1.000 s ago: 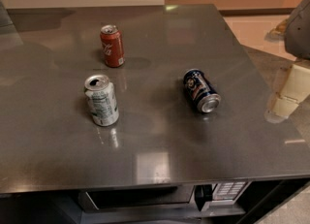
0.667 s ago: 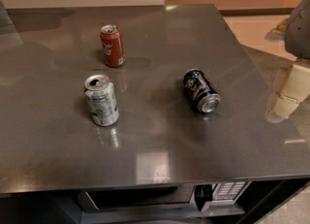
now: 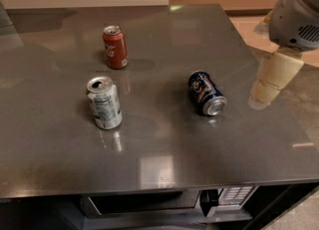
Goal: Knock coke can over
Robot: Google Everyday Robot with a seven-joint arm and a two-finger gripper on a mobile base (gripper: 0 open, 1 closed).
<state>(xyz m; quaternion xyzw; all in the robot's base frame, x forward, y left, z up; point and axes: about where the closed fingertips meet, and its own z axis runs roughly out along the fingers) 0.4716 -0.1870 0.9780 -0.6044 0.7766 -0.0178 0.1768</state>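
My gripper [image 3: 264, 92] hung over the right edge of the table [image 3: 164, 144], high above the surface and well apart from the coke can [image 3: 115, 47], which stood upright at the far left. The dark blue can [image 3: 207, 93] lay on its side between us, nearest my gripper and close upon the straight line across. The white and green can [image 3: 104, 102] stood upright in front of the coke can, near it but apart, barring the near-left approach. Bare tabletop ran open behind the dark blue can to the coke can's right side, and a wide gap lay between the two nearer cans.
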